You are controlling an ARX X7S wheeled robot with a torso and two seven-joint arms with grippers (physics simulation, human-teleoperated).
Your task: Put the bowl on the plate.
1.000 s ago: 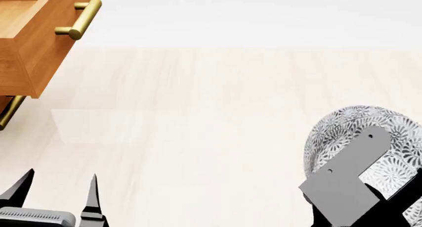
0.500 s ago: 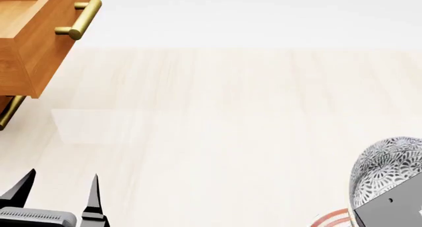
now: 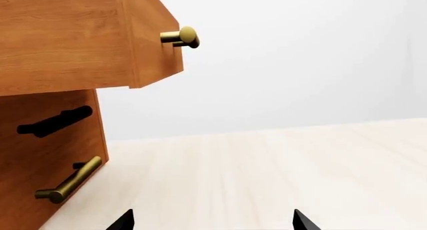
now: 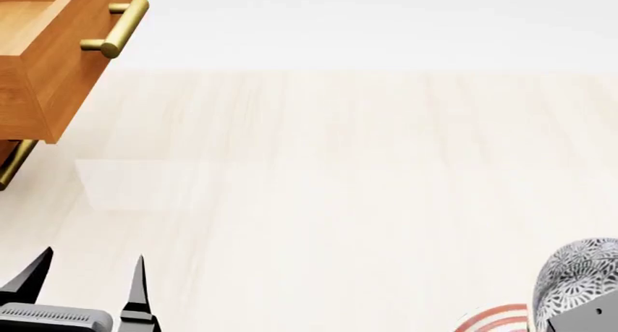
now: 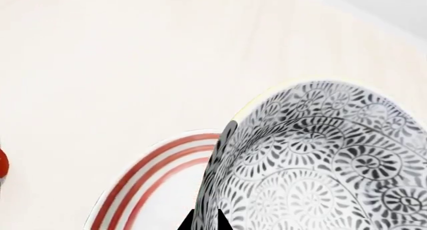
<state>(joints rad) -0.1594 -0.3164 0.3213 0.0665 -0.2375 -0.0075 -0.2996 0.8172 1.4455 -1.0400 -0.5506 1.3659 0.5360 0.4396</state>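
A pale wooden tabletop (image 4: 319, 173) fills most of the head view under a white wall. At the far left corner stands a wooden drawer cabinet (image 4: 43, 64), its upper drawer pulled out, with a brass bar handle (image 4: 121, 26) on the front. A second brass handle (image 4: 14, 166) shows on the drawer below.

The left gripper (image 4: 89, 273) sits at the lower left edge of the head view. Its two black pointed fingertips (image 4: 138, 278) stand apart with nothing between them, so it is spread wide and empty above the bare table. In the left wrist view the same two tips (image 3: 303, 221) frame the table, with the cabinet just ahead and to one side.

The bowl (image 4: 577, 281), white with a dense grey-black floral pattern, appears at the lower right corner of the head view, tilted on its side and partly hidden by a grey part of the right arm (image 4: 584, 322). Just beside it lies the edge of the plate (image 4: 494, 317), white with red rings.

In the right wrist view the bowl (image 5: 320, 165) is tipped steeply, above the plate's red-ringed rim (image 5: 150, 177). One black fingertip (image 5: 205, 221) of the right gripper presses the bowl's rim, which suggests a grip on it. A sliver of something red (image 5: 3, 165) shows at the picture's edge.
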